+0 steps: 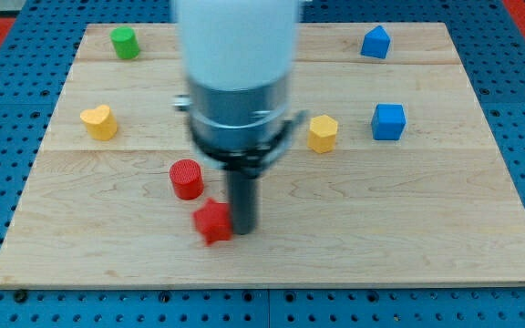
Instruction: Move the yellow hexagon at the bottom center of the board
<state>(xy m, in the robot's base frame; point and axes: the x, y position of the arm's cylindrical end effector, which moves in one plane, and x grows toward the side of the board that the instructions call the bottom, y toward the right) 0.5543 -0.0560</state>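
The yellow hexagon (323,133) stands right of the board's middle, next to a blue cube (388,121) on its right. My tip (243,227) is low on the board, left of and below the hexagon and well apart from it. The tip sits right beside a red block (213,221), touching or nearly touching its right side. A red cylinder (186,179) stands just up and left of that block. The arm's blurred white and metal body hides the board's middle.
A yellow heart-shaped block (99,121) lies at the view's left. A green cylinder (124,42) stands at the top left. A blue house-shaped block (375,42) stands at the top right. The wooden board (427,237) rests on a blue pegboard.
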